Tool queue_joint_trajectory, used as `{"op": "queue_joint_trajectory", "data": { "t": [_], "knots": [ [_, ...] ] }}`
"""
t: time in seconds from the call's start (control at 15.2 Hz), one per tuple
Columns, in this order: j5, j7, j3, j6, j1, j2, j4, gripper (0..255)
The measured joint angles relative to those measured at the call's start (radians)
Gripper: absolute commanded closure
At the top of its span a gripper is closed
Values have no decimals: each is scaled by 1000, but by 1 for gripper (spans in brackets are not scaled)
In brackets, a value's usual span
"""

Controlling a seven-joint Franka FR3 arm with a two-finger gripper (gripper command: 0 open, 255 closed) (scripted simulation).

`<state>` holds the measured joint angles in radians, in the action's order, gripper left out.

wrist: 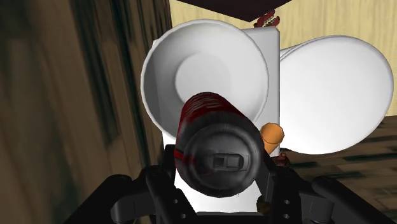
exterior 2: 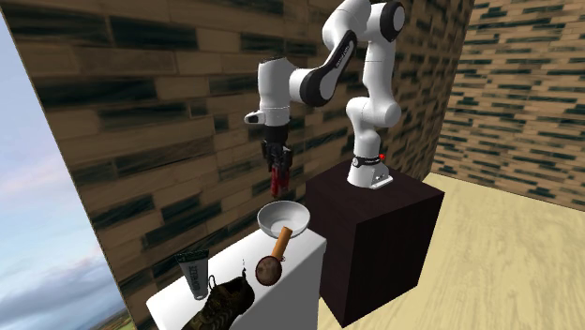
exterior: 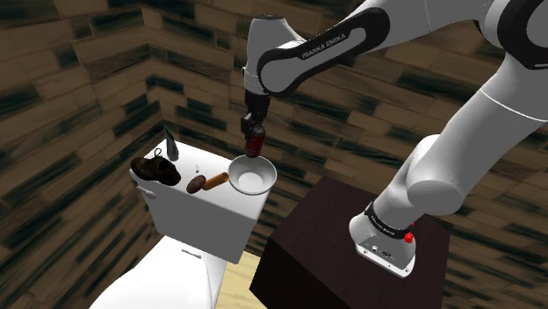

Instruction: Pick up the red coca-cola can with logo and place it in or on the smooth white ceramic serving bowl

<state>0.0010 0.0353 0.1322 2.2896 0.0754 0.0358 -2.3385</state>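
My black gripper is shut on the red cola can, which hangs upright just above the white bowl. In the second exterior view the can sits in the gripper a short way over the bowl. The wrist view looks down the can at its grey top with the pull tab, both fingers clasping its sides, and the bowl lies directly beneath it.
The bowl stands on a white toilet tank with a brown wooden maraca-like object, a dark shoe and a grey tube. A wood wall is close behind. The dark stand is to the shoulder view's right.
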Motion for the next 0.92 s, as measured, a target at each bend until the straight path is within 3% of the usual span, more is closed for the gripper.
{"op": "queue_joint_trajectory", "data": {
  "t": [0.26,0.92],
  "knots": [
    [3,2,0,52,0,15,-67,255],
    [-18,-14,-1,192,-1,-86,-107,255]
  ]
}}
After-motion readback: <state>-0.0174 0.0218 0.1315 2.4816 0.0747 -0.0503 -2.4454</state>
